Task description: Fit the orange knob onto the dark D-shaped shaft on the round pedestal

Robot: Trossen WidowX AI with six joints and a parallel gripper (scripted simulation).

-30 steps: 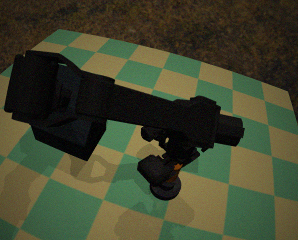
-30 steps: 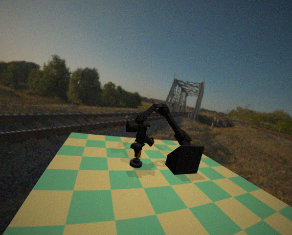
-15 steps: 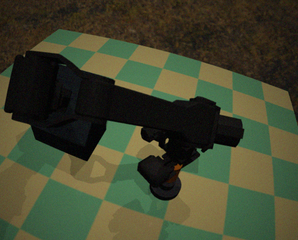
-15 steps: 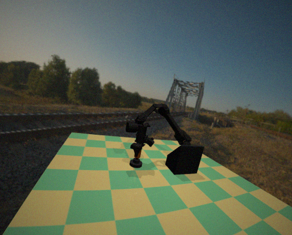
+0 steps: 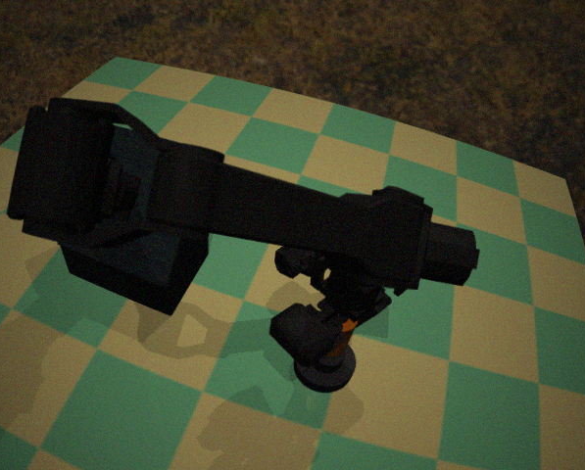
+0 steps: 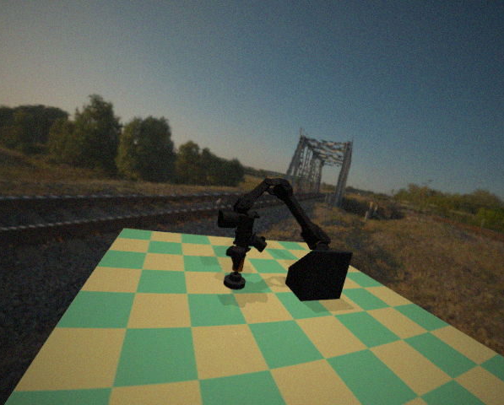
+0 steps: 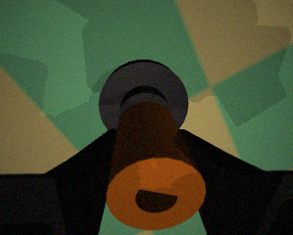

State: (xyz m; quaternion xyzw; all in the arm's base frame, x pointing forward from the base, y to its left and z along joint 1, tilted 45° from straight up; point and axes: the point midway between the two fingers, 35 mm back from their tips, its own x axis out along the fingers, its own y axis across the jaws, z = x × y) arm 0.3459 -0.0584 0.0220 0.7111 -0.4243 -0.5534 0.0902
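The orange knob (image 5: 338, 348) (image 6: 241, 265) (image 7: 156, 170) stands nearly upright over the round pedestal (image 5: 326, 383) (image 6: 234, 284) (image 7: 142, 75). My gripper (image 5: 341, 338) (image 6: 238, 264) (image 7: 147, 135) is shut on the knob, one finger on each side. In the wrist view the knob's top shows a dark D-shaped hole, its flat side toward the top of the picture and slightly tilted. The knob's lower end is at the pedestal's raised centre, above the wide base disc. The shaft is hidden, and I cannot tell whether the knob is on it.
The arm's dark base block (image 5: 124, 267) (image 6: 319, 277) stands on the green and tan checkered table (image 5: 490, 323) (image 6: 155, 348), to the left of the pedestal in the top view and to the right in the exterior view. Arm shadows fall around the pedestal.
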